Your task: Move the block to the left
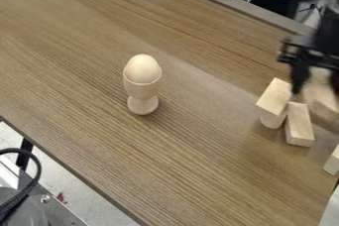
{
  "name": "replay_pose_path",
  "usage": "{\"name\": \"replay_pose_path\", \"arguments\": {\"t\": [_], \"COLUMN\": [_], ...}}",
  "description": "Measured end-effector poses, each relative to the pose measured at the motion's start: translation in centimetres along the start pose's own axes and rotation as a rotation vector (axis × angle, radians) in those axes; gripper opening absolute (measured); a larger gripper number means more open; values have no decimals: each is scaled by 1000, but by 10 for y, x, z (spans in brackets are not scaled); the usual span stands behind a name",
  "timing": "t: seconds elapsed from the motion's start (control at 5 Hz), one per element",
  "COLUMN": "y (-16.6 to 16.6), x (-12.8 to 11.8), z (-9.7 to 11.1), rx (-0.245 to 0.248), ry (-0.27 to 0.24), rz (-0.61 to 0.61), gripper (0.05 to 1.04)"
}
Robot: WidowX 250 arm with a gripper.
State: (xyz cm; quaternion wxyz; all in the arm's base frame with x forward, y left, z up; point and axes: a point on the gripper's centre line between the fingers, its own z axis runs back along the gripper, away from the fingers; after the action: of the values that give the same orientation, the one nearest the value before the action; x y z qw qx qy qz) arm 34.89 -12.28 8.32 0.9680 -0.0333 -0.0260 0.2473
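At the right edge, the black gripper (317, 77) hangs over a group of light wooden blocks, its outline blurred. A larger pale block (320, 96) is directly below it and partly covered by it; whether it is held is unclear. Left of that, a tilted rectangular block (275, 96) rests on top of a short round wooden piece (272, 120). Beside them an oblong block (299, 125) lies on the table, close to the round piece.
A wooden egg in an egg cup (142, 91) stands upright left of the table's middle. Another block (333, 161) is cut off by the right edge. The brown table (86, 61) ends in a diagonal edge at the lower left, with a black cable (34, 178) beyond it.
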Motion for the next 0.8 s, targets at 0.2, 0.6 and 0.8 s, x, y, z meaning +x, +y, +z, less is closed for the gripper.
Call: {"name": "replay_pose_path", "arguments": {"t": [0.2, 0.6, 0.8], "y": [41, 78, 82], "x": [18, 65, 88], "z": [-12, -26, -37], "rx": [-59, -123, -111], "ry": [75, 156, 114], "rz": [53, -13, -85], "gripper": [606, 606, 606]}}
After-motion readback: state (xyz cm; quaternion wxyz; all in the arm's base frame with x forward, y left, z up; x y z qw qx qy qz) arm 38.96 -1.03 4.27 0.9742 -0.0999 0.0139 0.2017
